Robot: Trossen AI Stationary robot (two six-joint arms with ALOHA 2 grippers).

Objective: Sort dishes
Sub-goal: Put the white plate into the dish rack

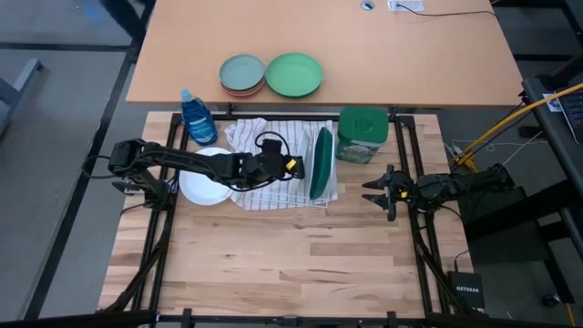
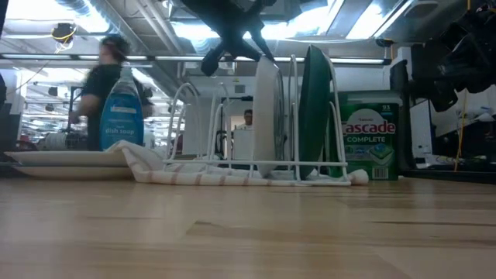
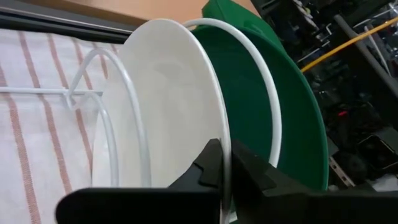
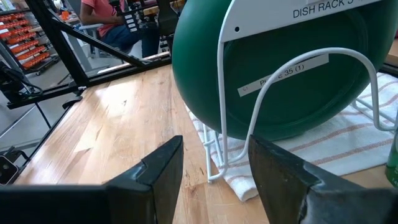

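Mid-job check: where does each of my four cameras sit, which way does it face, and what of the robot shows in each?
High view: overhead, facing straight down; both arms, left end effector at the dish rack.
Low view: table height, facing level at the rack; an arm reaches in from above.
Left wrist view: behind the left end effector, shut on the white plate.
Right wrist view: behind the open right end effector, facing the dark green plate.
All four share the green plate.

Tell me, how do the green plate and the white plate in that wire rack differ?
The dark green plate is dark; the white plate is pale. The left claw is shut on the white plate's rim, while nothing grips the green plate. The green plate sits in the slot nearer the detergent box, the white plate one slot farther from it. Both stand upright on edge in the dish rack and look alike in size.
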